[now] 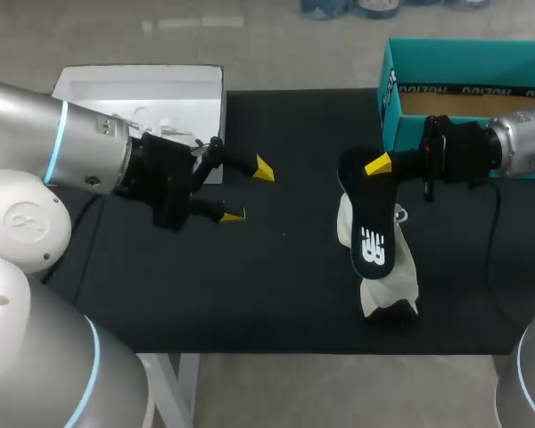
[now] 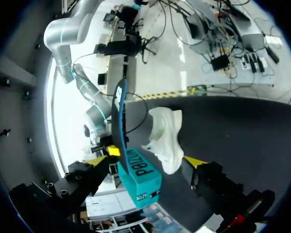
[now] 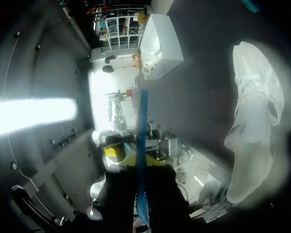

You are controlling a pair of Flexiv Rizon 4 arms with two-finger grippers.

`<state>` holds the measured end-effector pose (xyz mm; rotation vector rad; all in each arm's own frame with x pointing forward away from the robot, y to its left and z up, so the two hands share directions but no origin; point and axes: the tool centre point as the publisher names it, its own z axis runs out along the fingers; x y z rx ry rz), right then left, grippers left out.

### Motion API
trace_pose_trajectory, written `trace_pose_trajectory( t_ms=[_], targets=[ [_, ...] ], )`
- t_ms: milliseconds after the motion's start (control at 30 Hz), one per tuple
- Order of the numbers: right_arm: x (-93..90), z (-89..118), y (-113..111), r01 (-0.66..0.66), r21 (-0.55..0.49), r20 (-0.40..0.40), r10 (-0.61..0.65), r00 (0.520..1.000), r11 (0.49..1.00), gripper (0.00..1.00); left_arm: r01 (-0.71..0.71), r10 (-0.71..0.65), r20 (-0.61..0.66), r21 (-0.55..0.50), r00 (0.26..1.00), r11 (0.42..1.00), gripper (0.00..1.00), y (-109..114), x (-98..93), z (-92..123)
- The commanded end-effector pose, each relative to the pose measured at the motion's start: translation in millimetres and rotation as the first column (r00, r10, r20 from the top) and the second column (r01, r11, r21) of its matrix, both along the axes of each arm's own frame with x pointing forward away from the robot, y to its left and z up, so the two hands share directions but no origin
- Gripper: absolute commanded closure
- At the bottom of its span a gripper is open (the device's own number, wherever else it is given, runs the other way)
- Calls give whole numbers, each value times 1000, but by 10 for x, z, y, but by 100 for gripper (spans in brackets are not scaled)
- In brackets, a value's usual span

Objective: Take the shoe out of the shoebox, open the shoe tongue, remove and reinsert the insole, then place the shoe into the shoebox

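A white shoe [image 1: 381, 267] lies on the black table, ahead of the teal shoebox [image 1: 468, 85]. Just above it, my right gripper [image 1: 381, 165] is shut on one end of the black insole [image 1: 371, 227], which slants down over the shoe. In the right wrist view the insole [image 3: 142, 141] shows edge-on between the fingers, with the shoe [image 3: 254, 121] off to one side. My left gripper [image 1: 250, 192] stands open at the table's left middle, holding nothing. Ahead of the left gripper [image 2: 144, 160], its wrist view shows the shoe [image 2: 167, 138], the insole [image 2: 119, 109] and the shoebox [image 2: 140, 177].
A white open box [image 1: 143, 89] with crumpled paper inside sits at the table's back left corner, behind my left arm; it also appears in the right wrist view as the white box [image 3: 160, 41]. Bare black mat [image 1: 285, 267] lies between the two grippers.
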<state>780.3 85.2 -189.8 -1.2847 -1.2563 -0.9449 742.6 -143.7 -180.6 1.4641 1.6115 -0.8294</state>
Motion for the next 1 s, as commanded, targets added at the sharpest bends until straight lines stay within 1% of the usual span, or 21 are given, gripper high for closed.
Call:
trace_pose_trajectory(
  t_ms=[33,300,333,433,567,733,1000],
  targets=[
    [-1,2,3,-1,-3,-1,1,1000,1000,100,1,0,11,-57,1000,998,0,12,-18,-32],
    [-1,2,3,-1,-3,-1,1,1000,1000,100,1,0,11,-57,1000,998,0,12,-18,-32],
    [-1,2,3,-1,-3,-1,1,1000,1000,100,12,-10,23,-106,1000,994,0,14,-20,-44],
    [-1,2,3,-1,-3,-1,1,1000,1000,100,29,-18,53,-213,998,977,0,18,-37,-48],
    [-1,2,3,-1,-3,-1,1,1000,1000,100,48,-20,89,-316,996,947,0,-6,-65,-39],
    [-1,2,3,-1,-3,-1,1,1000,1000,100,71,-40,97,-333,994,940,0,-199,-50,-60],
    [-1,2,3,-1,-3,-1,1,1000,1000,100,136,-90,134,-388,987,911,0,-611,-6,-76]
  ],
)
